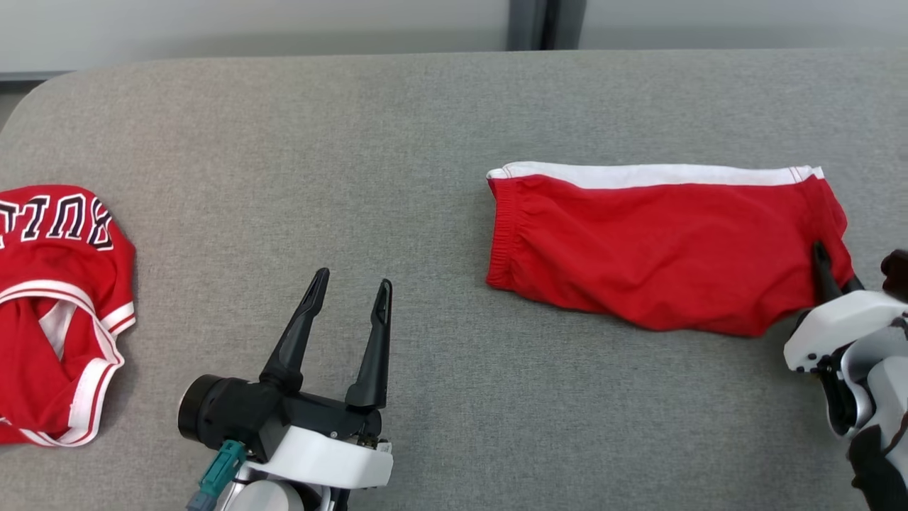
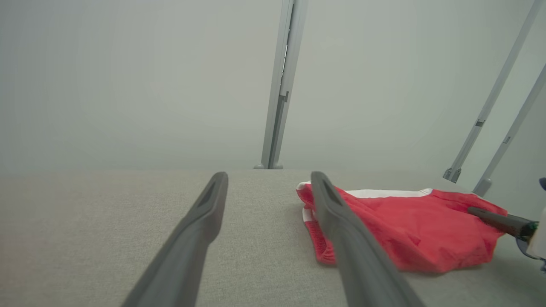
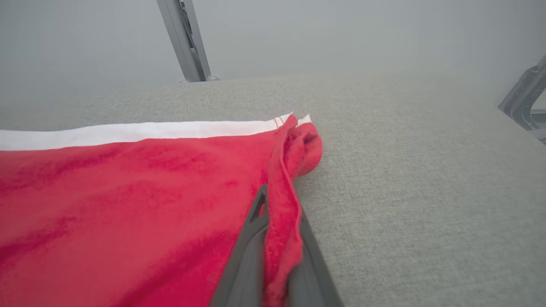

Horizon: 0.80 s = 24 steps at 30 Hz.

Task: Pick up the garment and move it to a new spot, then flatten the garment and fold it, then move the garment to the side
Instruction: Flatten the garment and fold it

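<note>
The garment [image 1: 660, 248] is a pair of red shorts with a white band along its far edge, lying folded and fairly flat on the right half of the grey table [image 1: 425, 121]. My right gripper [image 1: 823, 261] is at its right end, shut on that edge. In the right wrist view a ridge of the red garment [image 3: 128, 204] is pinched between the two fingers of my right gripper [image 3: 281, 204]. My left gripper [image 1: 354, 278] stands open over bare table, left of the shorts. In the left wrist view the left gripper [image 2: 268, 175] has nothing between its fingers, with the garment [image 2: 405, 230] to its right.
A second red garment, a jersey [image 1: 57, 298] with white trim and lettering, lies crumpled at the table's left edge. Bare grey cloth stretches between the jersey and the shorts. A pale wall with metal posts [image 2: 279, 85] stands behind the table.
</note>
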### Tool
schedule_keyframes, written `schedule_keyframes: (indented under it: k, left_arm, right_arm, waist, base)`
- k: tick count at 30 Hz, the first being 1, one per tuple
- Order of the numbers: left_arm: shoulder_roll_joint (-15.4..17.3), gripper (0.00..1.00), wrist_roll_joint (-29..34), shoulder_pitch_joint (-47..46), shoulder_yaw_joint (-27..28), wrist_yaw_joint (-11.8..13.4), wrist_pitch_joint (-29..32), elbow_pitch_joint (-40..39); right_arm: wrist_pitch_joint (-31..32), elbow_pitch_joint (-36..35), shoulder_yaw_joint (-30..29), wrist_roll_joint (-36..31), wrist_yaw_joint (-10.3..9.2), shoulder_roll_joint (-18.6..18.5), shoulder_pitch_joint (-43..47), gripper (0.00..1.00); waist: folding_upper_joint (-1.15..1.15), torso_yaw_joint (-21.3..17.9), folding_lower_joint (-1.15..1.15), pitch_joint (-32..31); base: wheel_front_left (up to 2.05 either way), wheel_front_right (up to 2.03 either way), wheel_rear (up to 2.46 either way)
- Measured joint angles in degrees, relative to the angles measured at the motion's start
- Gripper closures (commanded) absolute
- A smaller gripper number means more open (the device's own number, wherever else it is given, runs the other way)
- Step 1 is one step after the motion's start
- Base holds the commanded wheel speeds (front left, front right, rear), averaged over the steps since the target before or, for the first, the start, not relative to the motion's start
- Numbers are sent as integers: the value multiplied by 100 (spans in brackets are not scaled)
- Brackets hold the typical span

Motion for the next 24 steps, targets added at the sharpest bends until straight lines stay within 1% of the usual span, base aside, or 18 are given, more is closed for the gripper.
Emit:
schedule_keyframes:
  k: [6, 10, 16, 24]
  left_arm:
    - [0, 0, 30, 0, -25, -55, 0, 59]
    - [0, 0, 30, 3, -23, -62, 0, 80]
    - [0, 0, 31, 80, -24, -63, 0, 90]
    - [1, 0, 30, 112, -44, -69, 0, 108]
  right_arm:
    - [0, -229, -615, -584, 0, 226, 313, 100]
    - [0, -520, -814, -896, 0, 447, 368, 100]
    - [0, -1203, -736, -1147, 0, 854, 452, 100]
    - [89, -1970, -104, -1098, 0, 1155, 558, 100]
  waist:
    - [0, -29, 0, -124]
    - [0, 19, 0, -205]
    - [0, 120, 0, -302]
    - [0, 281, 0, -378]
  base:
    - [0, 0, 0]
    - [0, 0, 0]
    - [0, 0, 0]
    - [0, 0, 0]
